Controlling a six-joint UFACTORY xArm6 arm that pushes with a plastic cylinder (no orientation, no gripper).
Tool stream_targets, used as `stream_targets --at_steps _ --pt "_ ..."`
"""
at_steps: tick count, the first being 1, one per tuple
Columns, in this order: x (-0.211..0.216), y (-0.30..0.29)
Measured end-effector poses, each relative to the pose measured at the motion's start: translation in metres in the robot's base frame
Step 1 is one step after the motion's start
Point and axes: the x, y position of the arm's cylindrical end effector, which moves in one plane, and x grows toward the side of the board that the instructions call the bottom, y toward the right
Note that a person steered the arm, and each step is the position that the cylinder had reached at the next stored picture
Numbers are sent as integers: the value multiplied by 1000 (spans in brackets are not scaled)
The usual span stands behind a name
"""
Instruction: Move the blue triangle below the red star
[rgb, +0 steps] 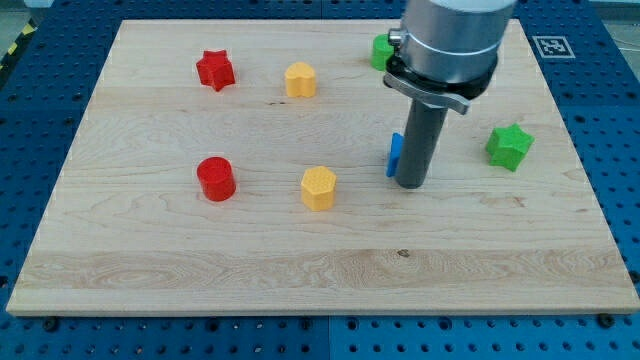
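On the wooden board (300, 250), right of centre: my tip (411, 184) upright, holding nothing, pressed against blue triangle (395, 154), mostly hidden; red star (215, 70) far left.

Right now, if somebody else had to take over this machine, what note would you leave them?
My tip sits on the board, right against the blue triangle, on its view's-right side; the rod hides most of the block.
The red star lies far off toward the view's upper left, with the red cylinder below it.
Done: tip placed beside the triangle, seemingly ready to push toward the view's left.
Left: nearly the whole trip. Slide the triangle across, probably passing the yellow hexagon block, and stop under the star, likely between it and the red cylinder.
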Motion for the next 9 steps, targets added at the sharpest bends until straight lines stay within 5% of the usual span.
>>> stream_targets --at_steps 6,9 --pt "-10 -5" --pt "-49 -6"
